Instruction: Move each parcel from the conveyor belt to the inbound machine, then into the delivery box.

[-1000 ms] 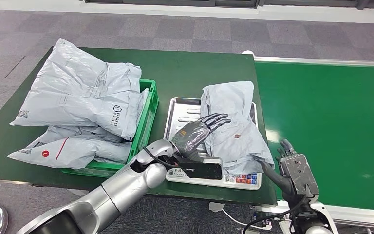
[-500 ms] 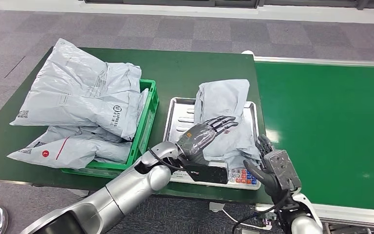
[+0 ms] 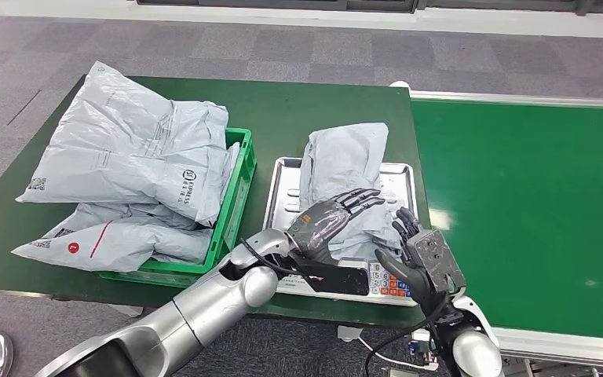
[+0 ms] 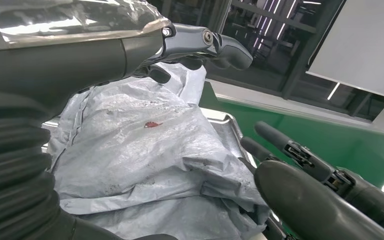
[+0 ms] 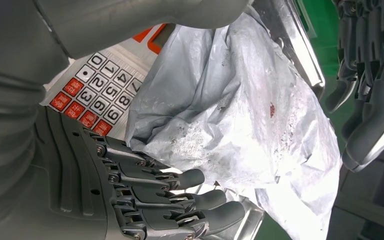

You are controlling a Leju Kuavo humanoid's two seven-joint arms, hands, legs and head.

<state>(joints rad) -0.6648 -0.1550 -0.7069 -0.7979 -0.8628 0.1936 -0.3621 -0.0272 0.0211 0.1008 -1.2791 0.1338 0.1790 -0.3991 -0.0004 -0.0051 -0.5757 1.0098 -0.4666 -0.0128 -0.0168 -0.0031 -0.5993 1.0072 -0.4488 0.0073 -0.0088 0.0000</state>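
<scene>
soft, light, slippery grey parcel (image 3: 344, 174) at frame centre; left hand (image 3: 331, 217) and right hand (image 3: 416, 255) spread, holding nothing; best gathered by bunched edges.

Grey carpet-tile floor (image 3: 298, 47); dark green table (image 3: 314, 110); perhaps windows (image 4: 260, 45) behind

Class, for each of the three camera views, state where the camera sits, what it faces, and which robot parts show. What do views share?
Head view: high on the body, looking down at the scale tray; left hand and right hand show.
Left wrist view: behind the left hand, facing the grey parcel.
Right wrist view: behind the right hand, facing the parcel and keypad.
Shared: parcel, both hands.
</scene>
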